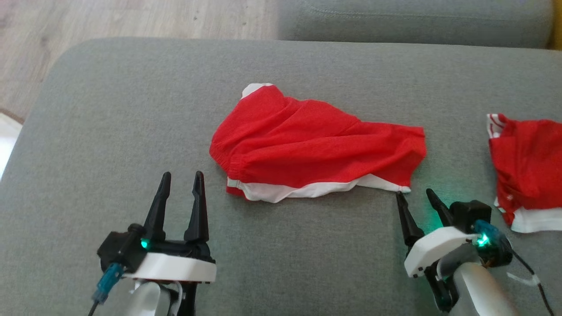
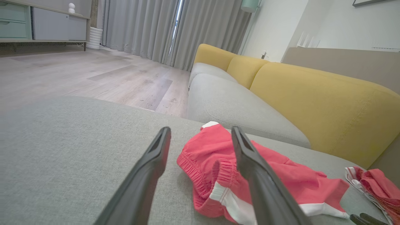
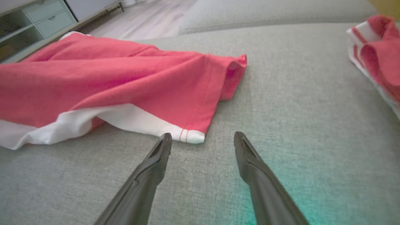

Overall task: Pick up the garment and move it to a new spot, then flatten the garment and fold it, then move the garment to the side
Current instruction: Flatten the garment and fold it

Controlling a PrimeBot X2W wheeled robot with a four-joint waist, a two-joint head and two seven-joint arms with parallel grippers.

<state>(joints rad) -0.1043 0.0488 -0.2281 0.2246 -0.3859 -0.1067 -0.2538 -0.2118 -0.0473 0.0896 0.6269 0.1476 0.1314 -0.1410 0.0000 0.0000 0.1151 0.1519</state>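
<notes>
Both grippers are open wide and hold nothing. The left gripper [image 1: 182, 175] sits near the front edge of the grey cushion [image 1: 109, 131]. One tip of the right gripper [image 1: 414, 193] is just beside the white hem corner of the red shorts [image 1: 316, 145], which lie rumpled in the cushion's middle. They look soft, light and floppy, so I would pinch the hem corners. I can read no words on them.

The garment [image 1: 307, 145] lies on the cushion [image 1: 131, 109], a second garment [image 1: 527, 166] to its right.
</notes>
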